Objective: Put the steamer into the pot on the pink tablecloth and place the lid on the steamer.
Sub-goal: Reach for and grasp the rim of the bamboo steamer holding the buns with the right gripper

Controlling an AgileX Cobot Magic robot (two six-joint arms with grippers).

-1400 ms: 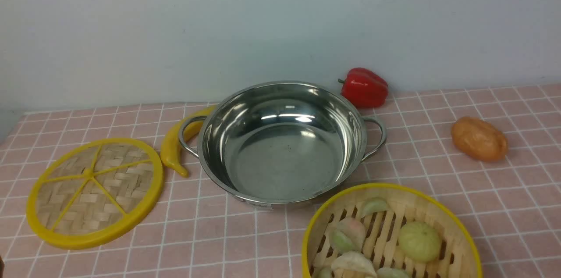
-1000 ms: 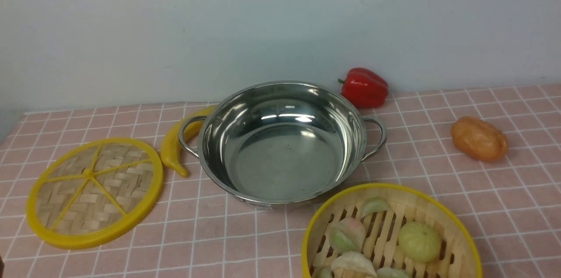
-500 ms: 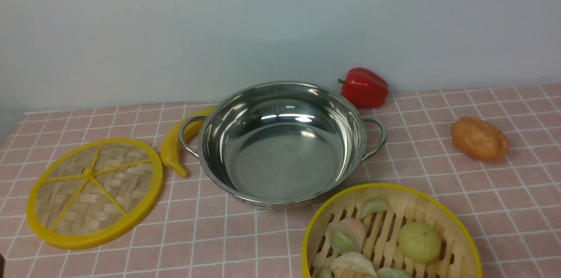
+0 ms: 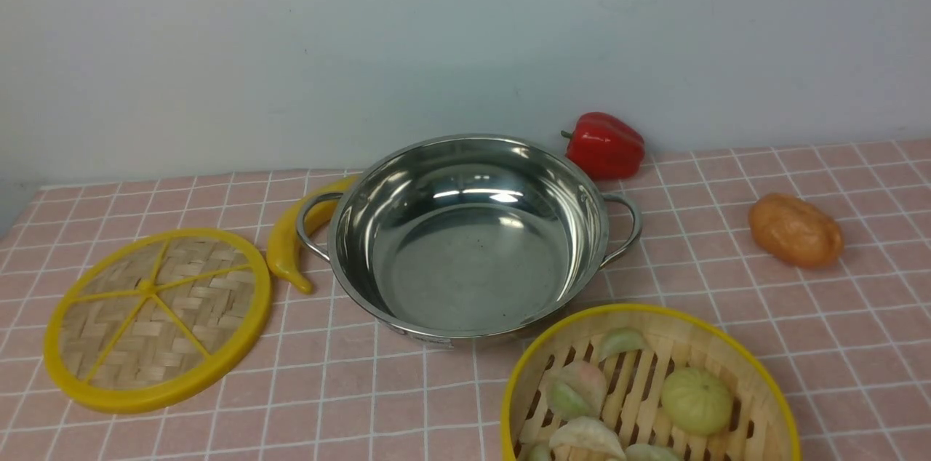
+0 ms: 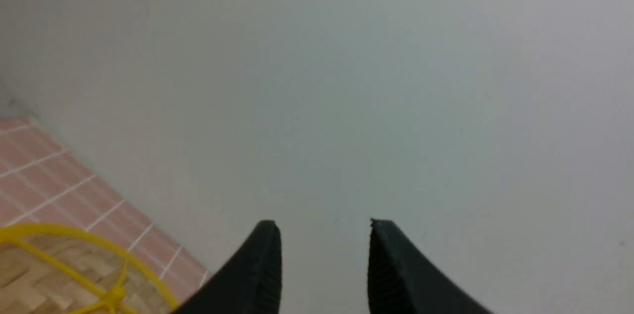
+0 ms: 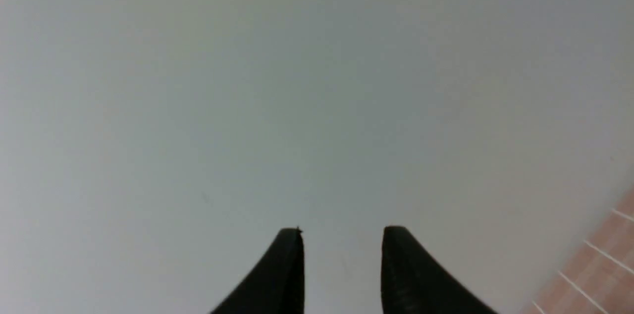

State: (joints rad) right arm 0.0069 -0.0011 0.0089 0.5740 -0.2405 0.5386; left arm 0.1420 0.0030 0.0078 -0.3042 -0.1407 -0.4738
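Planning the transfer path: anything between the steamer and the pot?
Nothing visible. The steamer sits just front-right of the pot, whose inside is empty. The yellow curved toy by its left handle and the red pepper behind lie off that path.

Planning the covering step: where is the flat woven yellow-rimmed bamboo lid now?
Front view: the woven bamboo lid lies on the pink grid tablecloth at the robot's left, left of the curved yellow vegetable and the steel pot.

The matte black left gripper (image 5: 322, 227) has two wedge-shaped fingers (image 5: 257, 274) that taper to blunt tips, with fine ridges on their inner faces. The right gripper (image 6: 342, 232) looks the same: black, tapered, faintly ribbed inside.
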